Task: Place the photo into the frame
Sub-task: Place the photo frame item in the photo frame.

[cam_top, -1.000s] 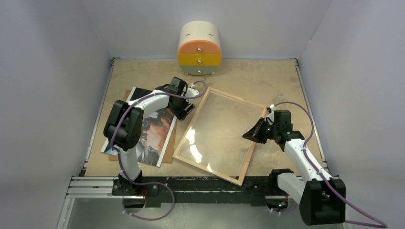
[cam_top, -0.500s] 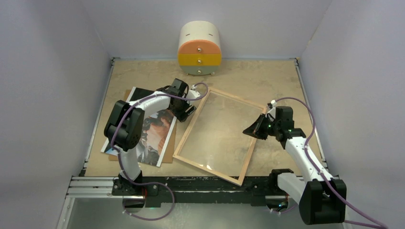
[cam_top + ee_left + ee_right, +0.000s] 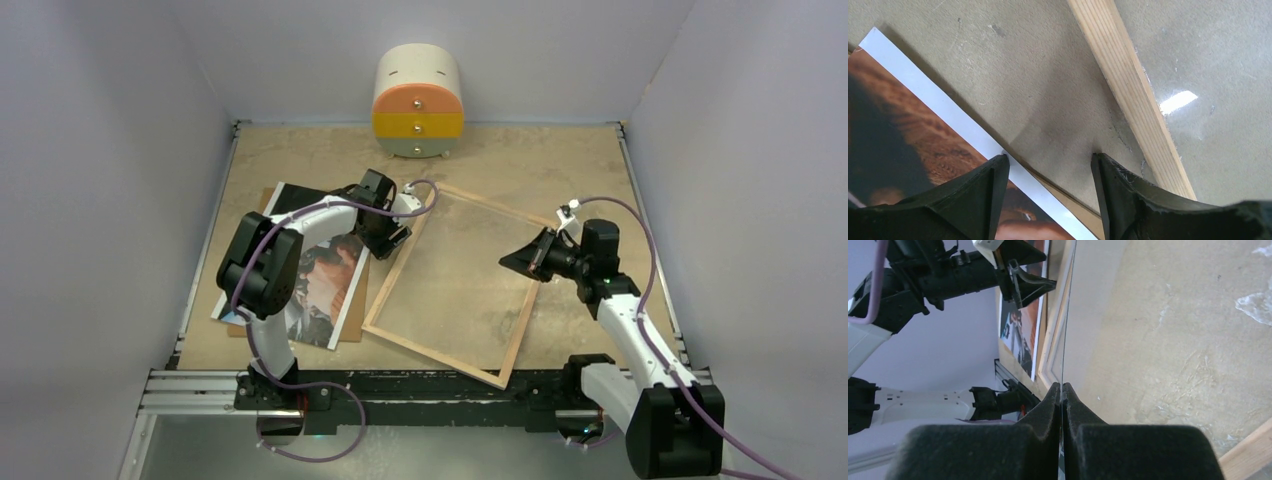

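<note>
Photo (image 3: pixel 325 285) lies flat at the left of the table (image 3: pixel 560 160) in the top view, on a brown backing board (image 3: pixel 356 318), with the left arm crossing over it. Just to its right is the frame (image 3: pixel 434 355), wood-coloured rim up and set at a slant, and a rounded drawer unit (image 3: pixel 418 105) stands by the far wall. The left gripper (image 3: pixel 390 235) hangs over the gap between photo and frame; the right gripper (image 3: pixel 512 262) is at the right edge of the glass pane (image 3: pixel 460 270). In the left wrist view, the left gripper (image 3: pixel 1048 162) has its fingers (image 3: pixel 993 185) moderately apart and holds nothing: one tip is at the white border of the photo (image 3: pixel 908 150), the other on bare table close to the frame's rim (image 3: pixel 1133 100). In the right wrist view, the right gripper (image 3: pixel 1062 390) is pinched tight on the thin edge of the glass pane (image 3: pixel 1068 315), and the photo (image 3: pixel 1020 325) shows beyond it.
</note>
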Robot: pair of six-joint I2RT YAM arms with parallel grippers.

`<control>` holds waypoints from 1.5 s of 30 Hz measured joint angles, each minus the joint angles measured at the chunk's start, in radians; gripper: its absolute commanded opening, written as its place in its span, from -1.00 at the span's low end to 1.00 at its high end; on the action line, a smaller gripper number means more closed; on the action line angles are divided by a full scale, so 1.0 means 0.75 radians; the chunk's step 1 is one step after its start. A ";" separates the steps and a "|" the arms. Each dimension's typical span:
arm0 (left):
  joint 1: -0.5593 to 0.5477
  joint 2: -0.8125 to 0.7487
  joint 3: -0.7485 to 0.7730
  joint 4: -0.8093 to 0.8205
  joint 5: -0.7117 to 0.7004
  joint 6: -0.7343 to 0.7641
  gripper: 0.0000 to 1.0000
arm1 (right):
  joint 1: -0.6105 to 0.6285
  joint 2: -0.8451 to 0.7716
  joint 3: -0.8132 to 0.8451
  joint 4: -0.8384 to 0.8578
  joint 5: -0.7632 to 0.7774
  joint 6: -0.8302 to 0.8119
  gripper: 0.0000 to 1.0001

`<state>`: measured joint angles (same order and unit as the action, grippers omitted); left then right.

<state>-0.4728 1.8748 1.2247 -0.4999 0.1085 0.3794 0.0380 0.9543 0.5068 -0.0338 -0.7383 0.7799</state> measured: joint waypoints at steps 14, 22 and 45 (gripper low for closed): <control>0.000 -0.007 -0.012 0.010 0.009 0.008 0.26 | 0.000 -0.097 -0.020 0.219 -0.103 0.087 -1.00; -0.001 -0.012 -0.018 0.015 0.010 0.008 0.25 | 0.000 -0.057 -0.083 0.303 -0.112 0.155 -1.00; -0.002 -0.030 -0.035 -0.013 0.085 0.008 0.15 | 0.000 -0.042 -0.217 0.770 -0.086 0.558 -1.00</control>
<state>-0.4740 1.8526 1.1988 -0.5095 0.1726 0.3851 0.0380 0.9226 0.3439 0.5434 -0.8032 1.1988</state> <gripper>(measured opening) 0.581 0.004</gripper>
